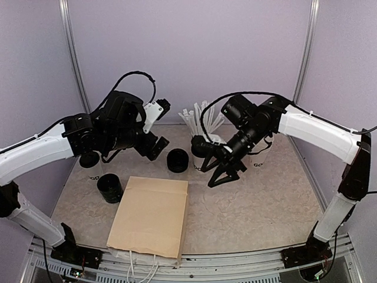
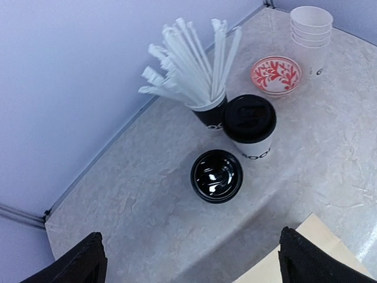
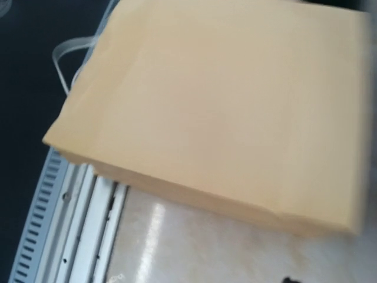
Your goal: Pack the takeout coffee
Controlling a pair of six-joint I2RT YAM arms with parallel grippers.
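Plain pale lilac walls point(image 1: 188, 53) close in the bench point(image 1: 259, 206) on the far, left and right sides. A slim grey metal post point(image 1: 72, 53) stands upright in the far left corner and a second post point(image 1: 307, 47) in the far right. The bench top is a beige marbled sheet under soft, even light, and a slotted metal rail point(image 1: 235, 263) runs along its near edge

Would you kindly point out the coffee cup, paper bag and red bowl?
coffee cup point(image 2: 249, 118): left wrist view, black lid.
paper bag point(image 1: 152, 215): top view, flat upper face.
red bowl point(image 2: 275, 74): left wrist view, patterned inside.
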